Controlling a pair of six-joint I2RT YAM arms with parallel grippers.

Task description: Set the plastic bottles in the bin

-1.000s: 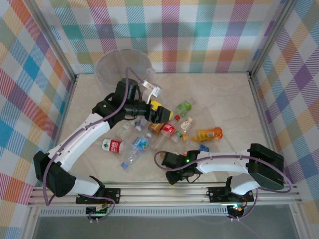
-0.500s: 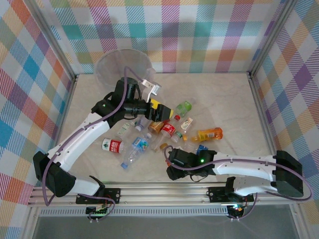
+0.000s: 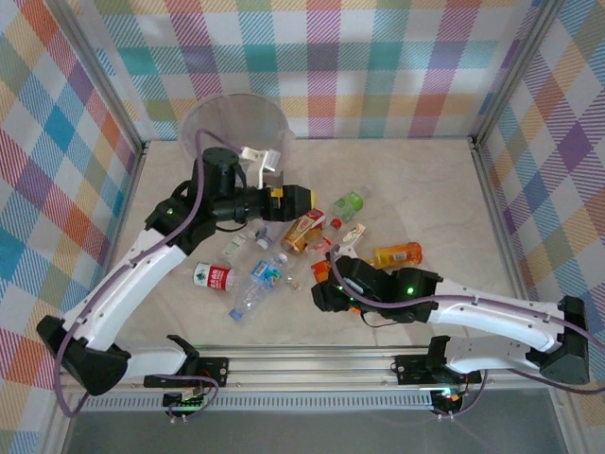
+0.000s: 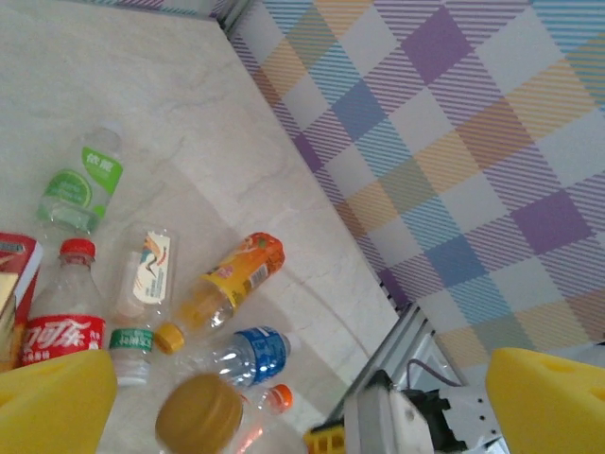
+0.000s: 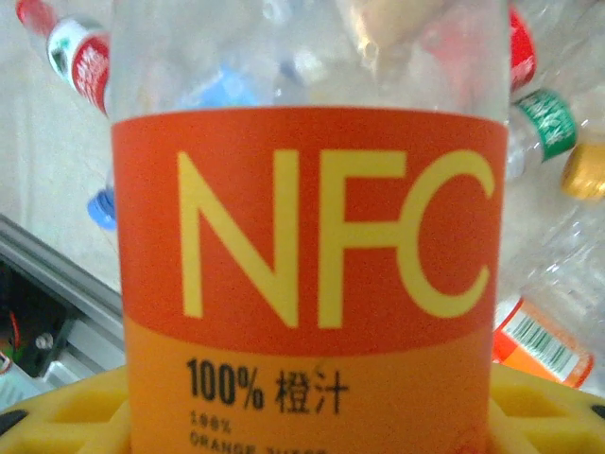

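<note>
Several plastic bottles lie in a loose pile mid-table, among them a green-label one (image 3: 348, 203) (image 4: 80, 180), an orange one (image 3: 397, 254) (image 4: 236, 274), a red-label one (image 3: 213, 276) and a blue-label one (image 4: 250, 355). My right gripper (image 3: 326, 274) (image 5: 307, 407) is shut on an orange-labelled NFC bottle (image 5: 307, 236) above the pile's near edge, with yellow fingers (image 5: 57, 416) showing on both sides of it. My left gripper (image 3: 299, 200) (image 4: 302, 397) hangs open above the pile with nothing between its fingers. The bin (image 3: 236, 118) stands at the back left.
Plaid walls enclose the table on three sides, with a metal rail (image 3: 312, 369) along the near edge. Bare tabletop (image 3: 425, 180) stretches to the right of the pile. A red carton-like bottle (image 3: 302, 230) lies just below my left gripper.
My right arm rose from the pile's near edge and its jaws narrowed onto the NFC bottle. My left gripper drew back left toward the bin, staying open.
</note>
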